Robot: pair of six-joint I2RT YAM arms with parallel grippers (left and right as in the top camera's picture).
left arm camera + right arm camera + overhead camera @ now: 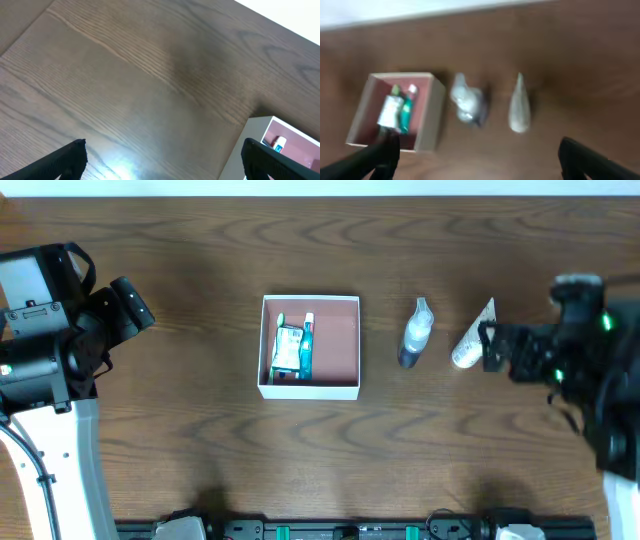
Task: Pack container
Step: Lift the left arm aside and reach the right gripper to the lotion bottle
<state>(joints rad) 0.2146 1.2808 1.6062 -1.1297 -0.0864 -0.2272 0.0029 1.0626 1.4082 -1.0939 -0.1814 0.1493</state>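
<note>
Right gripper (477, 148) hung over the table (580, 60) with its fingers spread wide and nothing between them. From overhead the same gripper (489, 347) sat just beside the white tube (471, 343). The wrist picture was blurred, so no fine detail could be read from it.

That white tube (519, 104) lay nearest, flat on the wood, with its crimped end pointing away and its fatter end closer. Just past it lay a small clear bottle (468, 99) with a dark cap, near the tube but apart from it. Farther on stood the container (433, 118), a shallow white box with a reddish-brown inside, near the middle of the table. A pale packet (290, 350) and a teal tube (307, 343) lay side by side in its left half, and its right half was bare.

Farthest off, the left gripper (134, 304) waited well apart from everything, also spread and empty, with one corner of the container (261, 131) showing in its own view.

The step in hand was probably picking up the white tube. It would likely go best with the fingers straddling the fuller part of the body across its width, a gentle close since the tube would squash, and a lift clear of the bottle before setting it in the bare half
</note>
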